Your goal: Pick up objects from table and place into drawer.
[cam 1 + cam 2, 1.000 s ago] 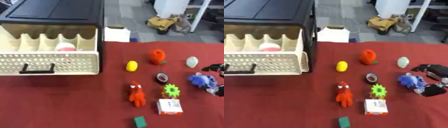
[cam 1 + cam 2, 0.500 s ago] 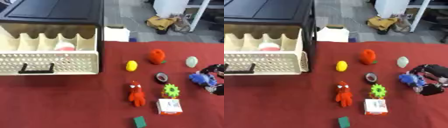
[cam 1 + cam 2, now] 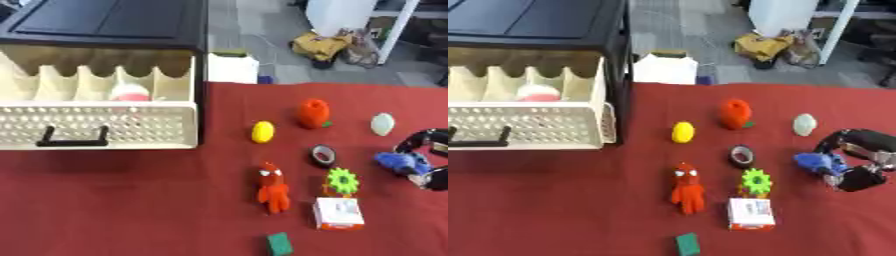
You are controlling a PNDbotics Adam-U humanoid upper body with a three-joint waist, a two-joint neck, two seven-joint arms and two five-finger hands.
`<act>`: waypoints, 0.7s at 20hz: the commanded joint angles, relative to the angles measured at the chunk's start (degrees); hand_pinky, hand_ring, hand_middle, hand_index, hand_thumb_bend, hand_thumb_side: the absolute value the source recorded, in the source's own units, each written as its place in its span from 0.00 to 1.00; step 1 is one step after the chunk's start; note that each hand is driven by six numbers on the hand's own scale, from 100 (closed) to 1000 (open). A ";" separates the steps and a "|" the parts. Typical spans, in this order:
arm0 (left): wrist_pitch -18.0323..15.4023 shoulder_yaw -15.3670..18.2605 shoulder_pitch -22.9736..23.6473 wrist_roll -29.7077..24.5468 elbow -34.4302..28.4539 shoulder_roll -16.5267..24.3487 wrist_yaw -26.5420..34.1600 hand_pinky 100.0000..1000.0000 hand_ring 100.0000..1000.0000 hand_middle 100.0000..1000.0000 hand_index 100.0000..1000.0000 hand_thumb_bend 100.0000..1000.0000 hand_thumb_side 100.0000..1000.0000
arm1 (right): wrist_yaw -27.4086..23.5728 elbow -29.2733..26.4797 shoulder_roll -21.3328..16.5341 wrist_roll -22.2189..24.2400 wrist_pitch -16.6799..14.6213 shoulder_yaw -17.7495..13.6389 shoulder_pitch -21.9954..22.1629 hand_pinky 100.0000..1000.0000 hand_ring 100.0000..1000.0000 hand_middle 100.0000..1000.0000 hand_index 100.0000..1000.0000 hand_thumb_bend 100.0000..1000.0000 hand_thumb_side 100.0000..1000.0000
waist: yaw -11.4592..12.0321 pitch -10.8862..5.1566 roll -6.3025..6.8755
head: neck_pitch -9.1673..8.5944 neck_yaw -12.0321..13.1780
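My right hand (image 3: 857, 159) reaches in from the right edge, its fingers and thumb curled round a blue toy (image 3: 816, 162) on the red table. The cream drawer (image 3: 96, 131) stands pulled out at the left, with a pink and white thing (image 3: 131, 92) in one compartment. On the cloth lie a yellow lemon (image 3: 262, 131), an orange-red fruit toy (image 3: 313, 113), a pale egg-shaped thing (image 3: 382, 124), a black tape roll (image 3: 324, 155), a green gear (image 3: 342, 181), a red octopus-like plush (image 3: 274, 187), a white and orange box (image 3: 339, 213) and a small green block (image 3: 280, 243). No left hand shows.
The drawer belongs to a black cabinet (image 3: 105, 25) at the upper left. A white box (image 3: 232, 68) sits just behind the table's far edge. Bags and furniture legs stand on the floor beyond. Bare red cloth (image 3: 114, 200) fills the lower left.
My right hand has hardly moved and its fingers have curled round the blue toy. The other objects have stayed where they were.
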 commanded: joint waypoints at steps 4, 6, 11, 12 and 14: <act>-0.12 0.55 -0.61 0.33 -0.71 1.06 0.35 0.18 0.05 0.11 0.76 0.00 1.00 | 0.59 -0.85 -2.77 0.52 0.00 -0.47 -0.46 0.72 0.84 0.72 0.88 0.00 0.27 | 0.02 -0.95 -0.11 | -0.84 -0.25; -0.19 0.58 -0.62 0.45 -0.71 1.04 0.45 0.18 0.05 0.11 0.76 0.00 1.00 | 1.26 -0.81 -2.80 1.13 -0.20 -0.46 -0.38 0.72 0.84 0.73 0.90 0.00 0.27 | 0.04 -0.90 -0.12 | -0.90 -0.28; -0.26 0.68 -0.62 0.67 -0.71 1.01 0.68 0.18 0.05 0.10 0.76 0.00 1.00 | 2.14 -0.79 -2.80 2.55 -0.80 -0.56 -0.17 0.72 0.84 0.73 0.90 0.00 0.23 | 0.11 -0.81 -0.11 | -1.00 -0.30; -0.30 0.69 -0.65 0.73 -0.71 1.00 0.75 0.18 0.05 0.10 0.76 0.00 1.00 | 2.23 -0.75 -2.78 2.71 -0.83 -0.56 -0.14 0.72 0.84 0.73 0.90 0.00 0.23 | 0.16 -0.80 -0.11 | -1.05 -0.30; -0.50 0.74 -0.68 1.05 -0.71 0.95 0.98 0.17 0.05 0.10 0.75 0.00 1.00 | 2.44 -0.68 -2.77 2.98 -0.80 -0.52 -0.13 0.72 0.83 0.73 0.90 0.00 0.23 | 0.24 -0.82 -0.15 | -1.13 -0.34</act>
